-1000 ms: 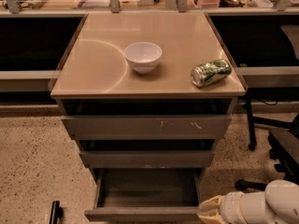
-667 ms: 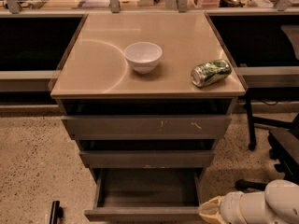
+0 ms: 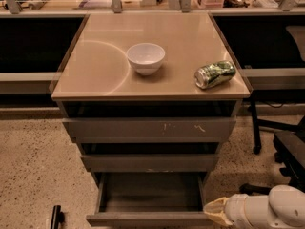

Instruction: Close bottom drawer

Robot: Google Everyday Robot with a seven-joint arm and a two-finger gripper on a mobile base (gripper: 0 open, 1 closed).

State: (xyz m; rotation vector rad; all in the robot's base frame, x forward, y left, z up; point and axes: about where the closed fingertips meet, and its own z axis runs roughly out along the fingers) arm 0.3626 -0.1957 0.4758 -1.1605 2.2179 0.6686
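My gripper point(image 3: 215, 212) is low at the near right, its pale tip just beside the right end of the bottom drawer point(image 3: 143, 219) front. Touching or a hair apart, I can't tell. The fingers are pressed together; only a cream tip shows. My arm point(image 3: 267, 208) is white and cut off by the right and bottom edges.

The bottom drawer is pulled out toward the near side, with its grey box showing from above. Its front runs right along the bottom edge of view, just inside it.

Above it are the middle drawer point(image 3: 150, 162) and the top drawer point(image 3: 150, 128), which has pale scratches. There is a dark gap over each front.

On the cabinet top point(image 3: 95, 70) stands a white bowl point(image 3: 146, 57). A green can point(image 3: 215, 74) lies on its side near the right edge.

The speckled floor point(image 3: 33, 166) left of the drawers is open. A dark object point(image 3: 56, 217) at the near left is cut off, probably a wheel or foot. A chair point(image 3: 286, 149) stands to the right, its legs close behind my arm.
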